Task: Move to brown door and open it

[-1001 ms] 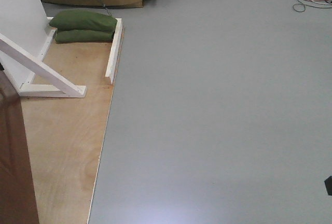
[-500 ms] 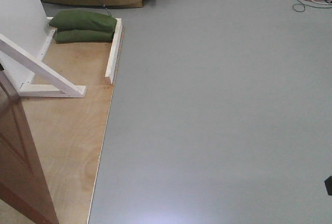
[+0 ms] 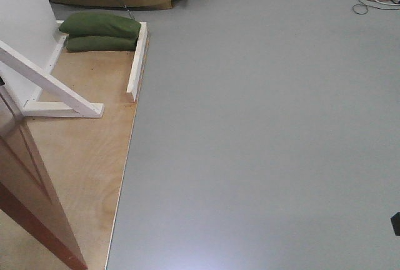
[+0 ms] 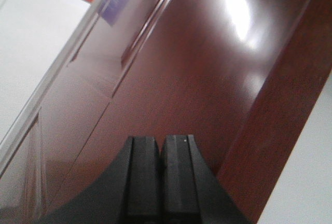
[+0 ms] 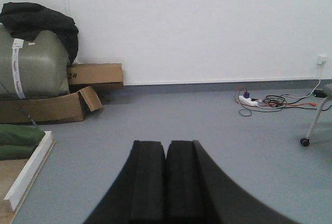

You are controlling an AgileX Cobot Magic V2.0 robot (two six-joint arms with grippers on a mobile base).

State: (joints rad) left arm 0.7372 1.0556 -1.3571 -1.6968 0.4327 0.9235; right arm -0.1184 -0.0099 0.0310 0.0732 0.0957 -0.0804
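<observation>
Grey floor (image 3: 262,126) fills most of my front view. The glossy reddish-brown wooden door (image 3: 25,189) stands at lower left, angled over the pale plywood platform (image 3: 87,157). Left tool (image 4: 161,143): pressed together, empty, close to the door face; contact, cannot tell. Right tool (image 5: 166,149): pressed together, empty, above the floor.

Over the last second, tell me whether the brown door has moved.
Yes. The brown door has swung rightward, covering more of the plywood floor, judged against the fixed white brace.
</observation>
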